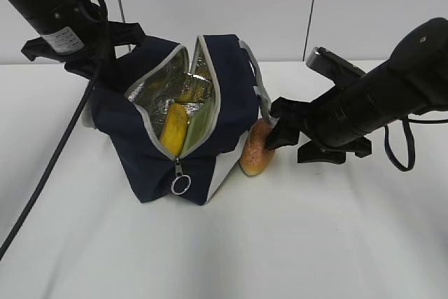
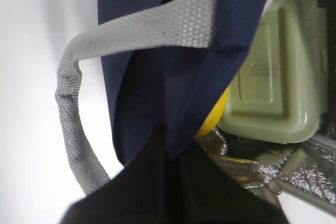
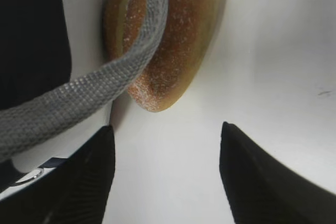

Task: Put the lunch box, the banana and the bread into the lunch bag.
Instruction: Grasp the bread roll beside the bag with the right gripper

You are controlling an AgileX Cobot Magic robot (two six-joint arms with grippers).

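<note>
The navy lunch bag (image 1: 231, 96) stands unzipped in the middle of the table, its foil lining showing. Inside it lie the yellow banana (image 1: 174, 129) and the green-lidded lunch box (image 1: 201, 122). The left wrist view shows the same lunch box (image 2: 273, 77) and a bit of banana (image 2: 215, 116). My left gripper (image 2: 170, 148) is shut on the bag's navy rim at the far left side (image 1: 105, 50). The bread (image 1: 256, 150) lies on the table against the bag's right side. My right gripper (image 1: 290, 141) is open just right of the bread (image 3: 173, 40), with only table between its fingers (image 3: 89, 177).
A grey strap handle (image 3: 94, 87) hangs across the bread in the right wrist view. Another grey strap (image 2: 73, 129) loops beside the left gripper. The metal ring pull (image 1: 180, 185) hangs at the bag's front. The white table (image 1: 280, 243) extends in front.
</note>
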